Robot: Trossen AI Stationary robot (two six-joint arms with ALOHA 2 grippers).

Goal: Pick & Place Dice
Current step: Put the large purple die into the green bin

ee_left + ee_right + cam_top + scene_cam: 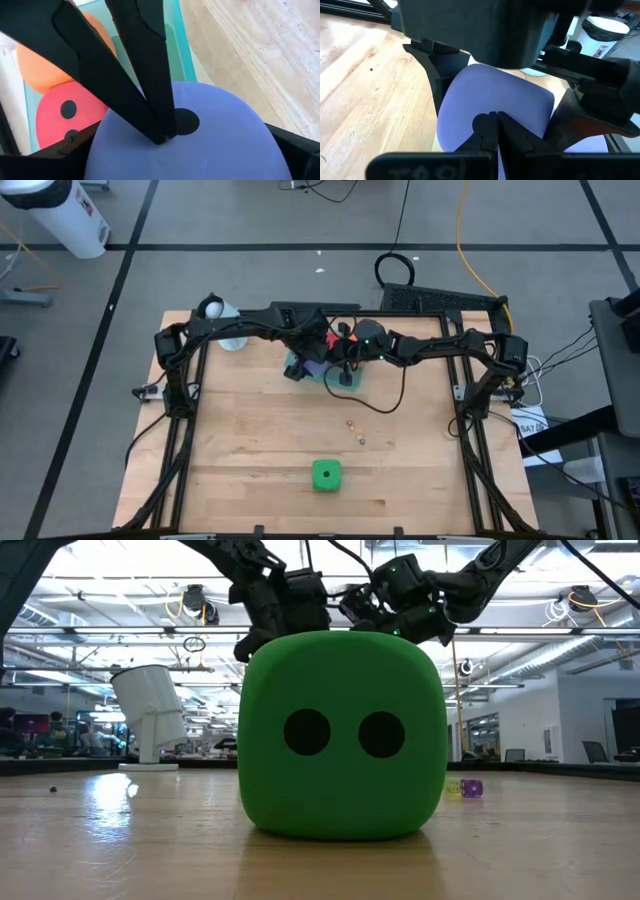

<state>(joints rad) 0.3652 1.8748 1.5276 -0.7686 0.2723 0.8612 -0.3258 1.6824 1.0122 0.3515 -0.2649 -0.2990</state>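
The purple die (200, 135) sits over the teal tray (350, 380) at the tabletop's far middle, spanned by the wide-spread left pincer (175, 165) while the right pincer (495, 122), fingers pressed together, rests its tips on the top face. It looks light, soft and squashy, best taken across opposite flat faces. The green die (326, 474) stands apart on bare wooden tabletop (250, 450); an open workshop lies behind.

1. Both arms crowd the teal tray (345, 380) near the table's (250, 440) far edge, blocking access from above.
2. A green die (326, 474) stands alone near the front edge; bare wood surrounds it.
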